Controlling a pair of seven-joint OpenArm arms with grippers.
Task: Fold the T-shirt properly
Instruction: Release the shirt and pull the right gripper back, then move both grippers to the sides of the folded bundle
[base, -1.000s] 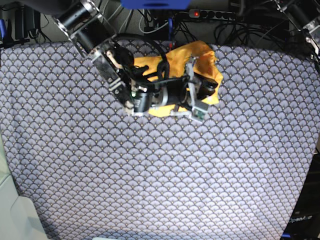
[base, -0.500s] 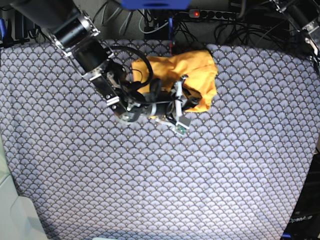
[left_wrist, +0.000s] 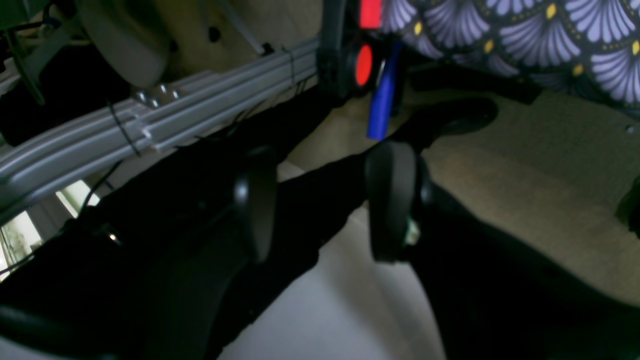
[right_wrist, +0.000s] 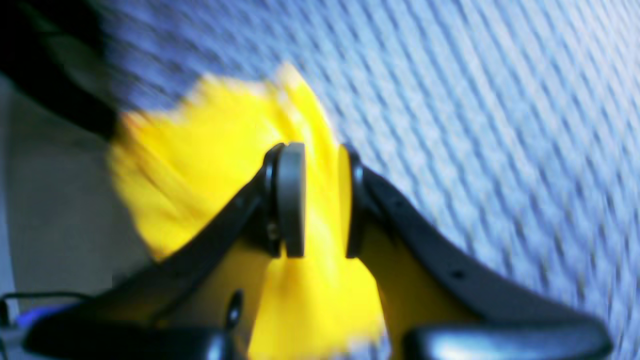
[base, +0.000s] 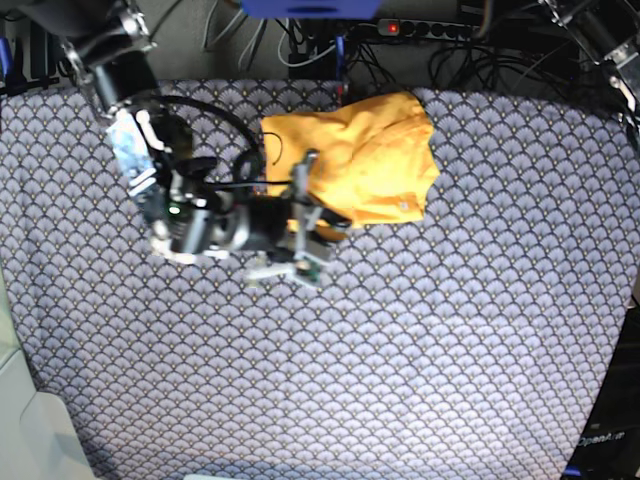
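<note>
The yellow-orange T-shirt (base: 372, 152) lies bunched at the back middle of the table. My right gripper (base: 318, 222) is at the shirt's near-left edge, its arm reaching in from the back left. In the right wrist view the right gripper (right_wrist: 320, 156) is part shut above the T-shirt (right_wrist: 200, 165), with nothing held between the pads (right_wrist: 291, 200). My left gripper (left_wrist: 325, 200) hangs beyond the table's edge over the floor. It is open with nothing between its fingers (left_wrist: 395, 200). The left arm (base: 612, 40) also shows in the base view, at the back right corner.
A blue-grey scallop-patterned cloth (base: 420, 350) covers the whole table. A power strip (base: 420, 28) and cables run behind the back edge. A white object (base: 22, 420) sits at the front left corner. The left wrist view shows a metal rail (left_wrist: 150, 125) and the patterned cloth's edge (left_wrist: 550, 30).
My right arm has swung left and toward the front, leaving the T-shirt where it lay. More of the shirt now shows. The left arm has not moved.
</note>
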